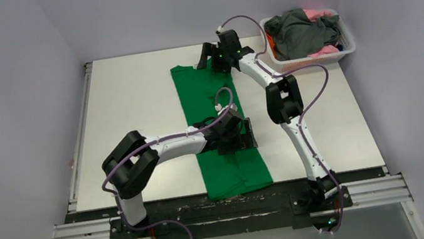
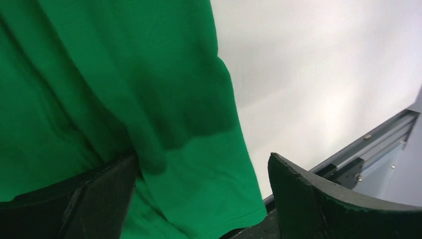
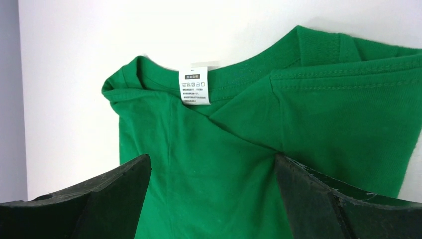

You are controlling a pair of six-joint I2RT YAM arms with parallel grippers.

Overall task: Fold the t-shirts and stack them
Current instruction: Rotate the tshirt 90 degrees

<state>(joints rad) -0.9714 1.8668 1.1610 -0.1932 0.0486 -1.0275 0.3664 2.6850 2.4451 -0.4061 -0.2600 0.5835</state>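
Observation:
A bright green t-shirt [image 1: 213, 103] lies on the white table [image 1: 133, 118], folded lengthwise into a long strip, collar at the far end. My left gripper [image 1: 238, 136] is low over the strip's near half at its right edge. In the left wrist view it [image 2: 204, 172] is open, with green fabric [image 2: 124, 89] between the fingers. My right gripper [image 1: 218, 60] is at the collar end. In the right wrist view it [image 3: 211, 167] is open, fingers apart on the green cloth [image 3: 224, 149] just below the collar and its white label [image 3: 194, 85].
A white slatted basket [image 1: 339, 53] at the far right corner holds a dark grey shirt [image 1: 301, 30] with pink [image 1: 315, 13] and orange [image 1: 272, 39] ones. The metal rail [image 1: 229, 209] runs along the table's near edge, and it also shows in the left wrist view [image 2: 368, 144].

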